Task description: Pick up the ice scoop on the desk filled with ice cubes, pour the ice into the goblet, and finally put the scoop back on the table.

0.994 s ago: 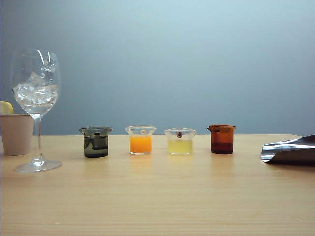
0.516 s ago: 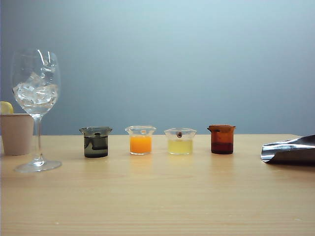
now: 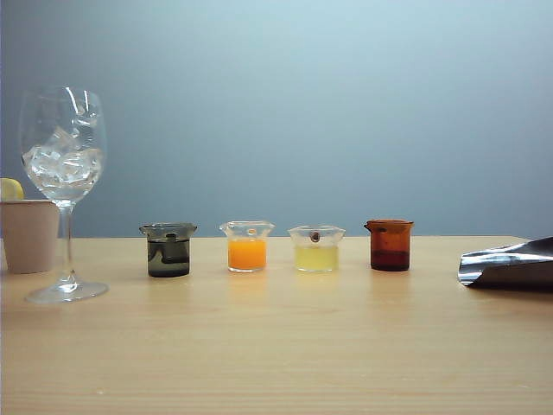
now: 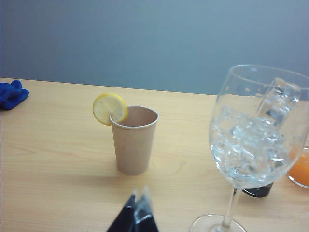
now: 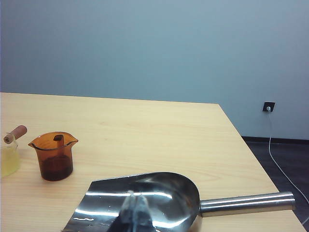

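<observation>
- Your ice scoop lies flat on the tabletop at the far right of the exterior view, empty, its slanted mouth facing the row of beakers
- Its long axis runs roughly along the tabletop's length: the trough points toward the amber beaker, and the rod handle sticks out toward the tabletop's right-hand end
- Your right pincer is closed on nothing; its tips sit in front of the trough as the wrist camera sees them, seemingly apart from the steel, though that view is too blurred there for you to rule out contact
- That right arm is plainly the nearer one to the scoop; should you need to pick it up again, the handle lies off to the side of the pincer, not under it
- Your left pincer shows only as a dark narrow tip with no gap between the fingers, so you can read it as closed and empty; it is near the goblet's foot and the paper cup with its lemon slice
- The goblet stands upright at the far left, well apart from the scoop, its bowl about half full of ice cubes
- Judging by ice in the glass and the scoop down on the wood, you have the task done; nothing is left but to keep both arms clear of the glass
</observation>
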### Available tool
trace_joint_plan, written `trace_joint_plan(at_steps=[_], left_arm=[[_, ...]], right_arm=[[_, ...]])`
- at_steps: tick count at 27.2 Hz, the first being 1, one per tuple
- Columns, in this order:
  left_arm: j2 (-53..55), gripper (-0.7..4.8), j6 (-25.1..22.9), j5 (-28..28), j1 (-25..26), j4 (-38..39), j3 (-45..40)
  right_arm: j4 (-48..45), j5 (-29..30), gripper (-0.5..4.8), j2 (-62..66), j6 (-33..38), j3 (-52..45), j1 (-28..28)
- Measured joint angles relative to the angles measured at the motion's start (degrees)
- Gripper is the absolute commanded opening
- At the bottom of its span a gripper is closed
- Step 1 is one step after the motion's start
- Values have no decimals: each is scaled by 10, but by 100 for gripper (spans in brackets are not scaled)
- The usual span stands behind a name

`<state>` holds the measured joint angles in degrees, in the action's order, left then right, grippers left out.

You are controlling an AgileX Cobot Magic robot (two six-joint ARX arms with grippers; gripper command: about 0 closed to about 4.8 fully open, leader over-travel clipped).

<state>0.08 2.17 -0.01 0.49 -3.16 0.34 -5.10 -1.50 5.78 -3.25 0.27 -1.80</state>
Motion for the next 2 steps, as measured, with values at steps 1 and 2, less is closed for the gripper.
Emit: trace_joint_plan(at_steps=[1,2], left_arm=[[0,-4,0,0,0,0,0],[0,-3,0,0,0,0,0]], right_arm=[[0,0,-1,0,0,0,0],[0,0,-1,0,0,0,0]])
